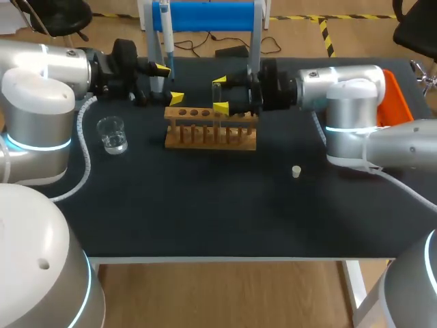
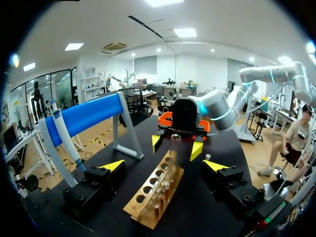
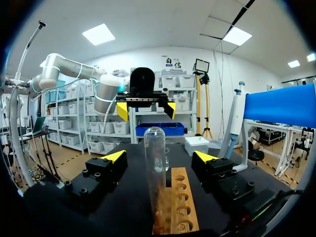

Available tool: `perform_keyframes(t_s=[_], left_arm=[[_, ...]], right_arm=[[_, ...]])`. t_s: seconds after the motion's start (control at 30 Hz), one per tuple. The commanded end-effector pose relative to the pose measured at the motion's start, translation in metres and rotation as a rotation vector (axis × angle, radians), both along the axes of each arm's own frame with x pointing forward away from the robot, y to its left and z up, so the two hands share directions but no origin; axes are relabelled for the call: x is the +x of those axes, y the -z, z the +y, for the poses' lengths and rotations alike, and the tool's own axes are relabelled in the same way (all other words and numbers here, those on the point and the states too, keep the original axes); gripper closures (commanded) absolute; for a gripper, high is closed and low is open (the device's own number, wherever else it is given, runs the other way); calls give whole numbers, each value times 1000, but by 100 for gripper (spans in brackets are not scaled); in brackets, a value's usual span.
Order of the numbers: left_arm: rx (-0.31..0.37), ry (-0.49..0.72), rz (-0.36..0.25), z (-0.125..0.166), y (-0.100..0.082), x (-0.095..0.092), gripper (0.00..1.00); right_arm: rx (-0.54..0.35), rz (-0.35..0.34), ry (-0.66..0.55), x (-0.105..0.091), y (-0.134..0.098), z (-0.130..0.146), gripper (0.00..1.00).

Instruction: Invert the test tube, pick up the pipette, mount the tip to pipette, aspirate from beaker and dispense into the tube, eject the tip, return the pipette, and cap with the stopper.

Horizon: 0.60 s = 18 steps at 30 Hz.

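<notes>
Head view is showing the test tube [image 3: 155,163] standing upright in the wooden rack [image 1: 205,137] at the upper middle of the frame, rounded closed end pointing up, so the inverting is looking not yet done. It is sitting between the fingers of the right gripper [image 1: 219,94], which is gaping wide: in the right wrist view both yellow tips are standing clear of the glass, one on each side, gripping nothing.

The tube is looking like thin clear glass, so I am judging it light, stiff, slippery and easy to crack. The hold is best going on the bare wall above the rack, with a gentle squeeze and a straight lift before any turning.

The right arm is coming in from the right edge, wrist lying level, fingers pointing toward the frame's left. The left arm is entering from the upper left, its left gripper [image 1: 169,83] facing the rack's other end, spread wide and holding nothing.

The pipette [image 1: 164,31] is hanging on the blue stand [image 1: 205,15] at the top, the beaker [image 1: 111,134] is sitting at the left, and the stopper [image 1: 296,171] is lying right of centre.
</notes>
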<state>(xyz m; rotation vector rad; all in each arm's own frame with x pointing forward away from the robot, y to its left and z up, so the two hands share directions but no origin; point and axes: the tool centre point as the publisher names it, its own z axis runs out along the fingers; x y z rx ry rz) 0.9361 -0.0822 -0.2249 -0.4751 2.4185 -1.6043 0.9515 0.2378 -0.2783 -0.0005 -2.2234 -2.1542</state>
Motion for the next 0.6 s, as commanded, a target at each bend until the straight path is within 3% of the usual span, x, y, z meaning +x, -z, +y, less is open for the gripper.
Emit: perform_keyframes(t_s=[0.03,0.6], left_arm=[[-2,1,0,0,0,0,0],[-2,1,0,0,0,0,0]], right_arm=[[3,0,-2,2,2,2,53],[-7,-10,-4,1,4,7,55]])
